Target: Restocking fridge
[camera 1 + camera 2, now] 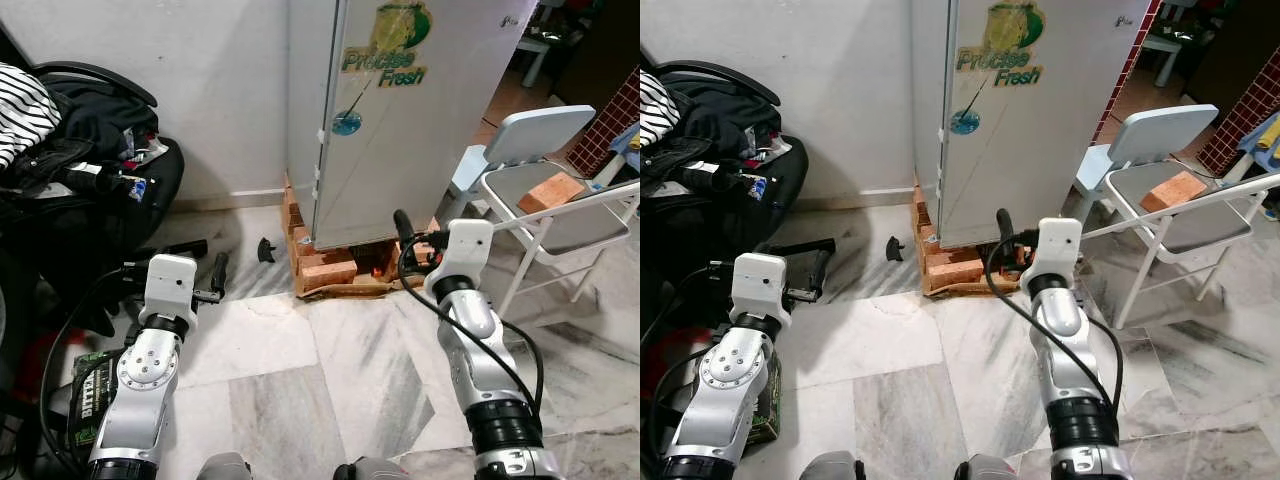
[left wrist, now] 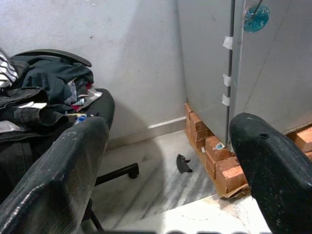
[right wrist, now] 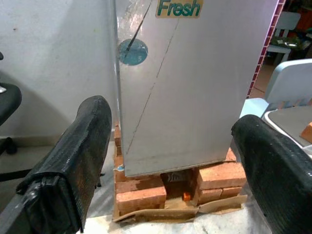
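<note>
A silver fridge with a green "Precise Fresh" sticker stands ahead against the white wall, its door shut. It rests on a stack of red bricks. My left gripper is held low over the marble floor, left of the fridge, open and with nothing in it. In the left wrist view its fingers frame the fridge's left corner. My right gripper hovers just before the fridge's lower front, open and with nothing in it. Between its spread fingers I see the door and the bricks.
A black office chair piled with clothes stands at the left. A white folding chair with a brick on its seat is at the right. A small black piece lies on the floor near the bricks. A green box sits by my left arm.
</note>
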Robot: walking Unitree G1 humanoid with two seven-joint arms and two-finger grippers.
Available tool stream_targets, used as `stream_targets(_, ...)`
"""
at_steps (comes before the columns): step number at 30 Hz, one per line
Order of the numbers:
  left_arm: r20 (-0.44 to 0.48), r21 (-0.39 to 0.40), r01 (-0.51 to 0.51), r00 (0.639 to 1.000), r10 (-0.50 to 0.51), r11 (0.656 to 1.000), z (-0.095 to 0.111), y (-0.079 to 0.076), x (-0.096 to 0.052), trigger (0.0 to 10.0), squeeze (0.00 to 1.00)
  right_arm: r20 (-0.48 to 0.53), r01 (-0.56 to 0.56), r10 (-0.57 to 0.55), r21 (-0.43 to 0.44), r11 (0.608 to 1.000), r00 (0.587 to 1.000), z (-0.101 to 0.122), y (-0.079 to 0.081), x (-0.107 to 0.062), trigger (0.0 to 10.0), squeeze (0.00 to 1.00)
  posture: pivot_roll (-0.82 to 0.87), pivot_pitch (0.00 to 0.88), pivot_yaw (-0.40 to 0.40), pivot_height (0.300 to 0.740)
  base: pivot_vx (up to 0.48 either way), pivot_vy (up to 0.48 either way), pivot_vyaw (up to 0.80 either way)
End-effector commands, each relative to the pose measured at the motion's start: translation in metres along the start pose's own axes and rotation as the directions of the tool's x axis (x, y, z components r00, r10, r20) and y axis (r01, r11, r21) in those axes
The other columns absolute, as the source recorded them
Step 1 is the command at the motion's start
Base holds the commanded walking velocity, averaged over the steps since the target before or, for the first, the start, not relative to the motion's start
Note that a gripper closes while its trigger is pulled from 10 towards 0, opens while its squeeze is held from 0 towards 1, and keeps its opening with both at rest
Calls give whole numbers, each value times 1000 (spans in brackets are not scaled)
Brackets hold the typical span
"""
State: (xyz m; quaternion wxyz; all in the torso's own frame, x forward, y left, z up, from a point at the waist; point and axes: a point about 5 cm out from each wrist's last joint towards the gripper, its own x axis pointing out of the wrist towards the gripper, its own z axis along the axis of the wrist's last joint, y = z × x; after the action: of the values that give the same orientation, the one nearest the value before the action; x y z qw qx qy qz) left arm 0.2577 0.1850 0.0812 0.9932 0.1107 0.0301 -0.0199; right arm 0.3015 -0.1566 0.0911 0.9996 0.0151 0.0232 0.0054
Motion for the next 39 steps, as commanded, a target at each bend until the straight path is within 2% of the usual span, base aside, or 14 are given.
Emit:
stream_targets(1, 1, -5, -2, 1000, 2, 1000, -1, 0, -1, 10000, 0, 11, 6, -6, 5, 1000, 1000, 3, -1, 1, 10000, 0, 95, 0, -66, 740, 0, 0, 0)
stream_targets(7, 30, -22, 38, 999, -37, 999, 5, -7, 1, 10000, 0, 18, -4, 4, 13, 1000, 1000, 4, 0, 2, 10000, 0, 95, 0, -67, 740, 232, 327, -622)
stream_targets(18, 38, -59, 53, 998, -51, 997, 7, -12, -2, 10000, 0, 17, -17, 17, 21, 1000, 1000, 4, 3, 2, 10000, 0, 107, 0, -76, 740, 308, 368, 0)
stream_targets(22, 56, -42, 76, 996, -74, 996, 9, -13, -2, 10000, 0, 12, -18, 18, 20, 1000, 1000, 4, 5, 3, 10000, 0, 106, 0, -76, 740, 296, 378, -109)
stream_targets(30, 73, -23, 111, 991, -109, 994, 12, -17, -2, 10000, 0, 25, -20, 20, 12, 1000, 999, 7, 5, 4, 10000, 0, 102, 0, -76, 740, 418, 177, -800)
stream_targets(36, 64, -32, 124, 990, -122, 992, 11, -21, -2, 10000, 0, 28, -20, 20, 10, 1000, 999, 8, 5, 6, 10000, 0, 103, 0, -78, 740, 480, 0, -800)
stream_targets(39, 53, -62, 138, 989, -134, 989, 10, -23, -3, 10000, 0, 24, -21, 20, 8, 1000, 999, 7, 6, 5, 10000, 0, 106, 0, -79, 740, 471, 0, -800)
